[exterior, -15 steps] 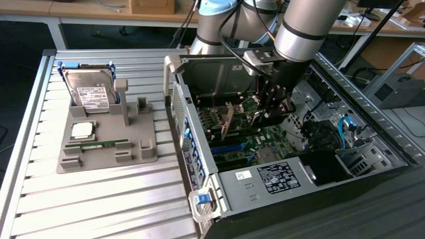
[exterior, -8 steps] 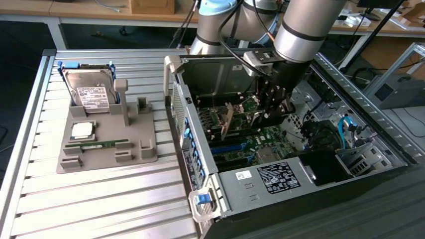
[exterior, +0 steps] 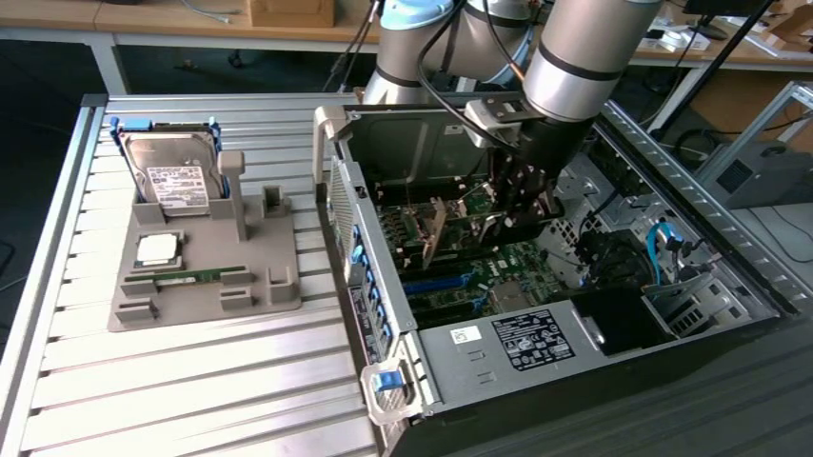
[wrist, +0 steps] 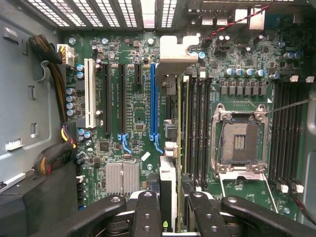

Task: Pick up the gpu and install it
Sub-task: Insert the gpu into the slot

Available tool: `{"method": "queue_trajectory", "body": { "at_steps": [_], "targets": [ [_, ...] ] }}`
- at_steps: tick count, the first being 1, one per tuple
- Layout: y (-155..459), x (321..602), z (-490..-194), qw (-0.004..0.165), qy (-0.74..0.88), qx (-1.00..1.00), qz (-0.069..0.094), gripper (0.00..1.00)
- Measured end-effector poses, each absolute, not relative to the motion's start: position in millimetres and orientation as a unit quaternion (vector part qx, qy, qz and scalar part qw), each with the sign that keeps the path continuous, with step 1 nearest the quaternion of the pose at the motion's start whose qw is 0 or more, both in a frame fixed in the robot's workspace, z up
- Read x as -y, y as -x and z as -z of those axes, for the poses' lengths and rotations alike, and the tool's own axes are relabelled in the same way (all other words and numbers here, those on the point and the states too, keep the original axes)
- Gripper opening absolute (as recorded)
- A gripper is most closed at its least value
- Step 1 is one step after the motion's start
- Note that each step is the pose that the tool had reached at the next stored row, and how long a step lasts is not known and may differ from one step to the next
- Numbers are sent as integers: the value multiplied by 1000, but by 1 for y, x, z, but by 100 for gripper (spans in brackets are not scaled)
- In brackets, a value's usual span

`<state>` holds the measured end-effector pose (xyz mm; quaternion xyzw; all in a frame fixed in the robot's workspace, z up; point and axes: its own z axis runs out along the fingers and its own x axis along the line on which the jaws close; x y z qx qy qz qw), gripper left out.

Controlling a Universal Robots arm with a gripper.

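Observation:
The gpu (exterior: 439, 233), a thin brownish card with a silver end bracket, hangs inside the open computer case (exterior: 559, 333) above the motherboard. My gripper (exterior: 515, 214) reaches down into the case and is shut on the card. In the wrist view the gpu (wrist: 171, 148) shows edge-on between my two pairs of black fingers (wrist: 148, 212), with my gripper (wrist: 173, 217) closed around it and the bracket toward the case's vented rear wall. The card's edge runs beside the blue expansion slot (wrist: 153, 98), between that slot and the black memory slots (wrist: 197, 128).
A grey fixture (exterior: 204, 286) on the slatted table at the exterior view's left holds a hard drive (exterior: 171, 176), a processor (exterior: 159, 249) and a green RAM stick (exterior: 197, 276). An empty CPU socket (wrist: 240, 143), a heatsink (wrist: 123, 177) and cable bundles (wrist: 52, 69) surround the slots.

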<state>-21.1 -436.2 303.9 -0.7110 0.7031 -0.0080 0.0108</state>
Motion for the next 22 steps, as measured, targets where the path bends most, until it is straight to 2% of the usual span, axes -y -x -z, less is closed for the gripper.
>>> {"method": "queue_trajectory", "body": {
  "at_steps": [22],
  "targets": [
    [22, 436, -299, 11, 711, -703, 8, 27]
  ]
}}
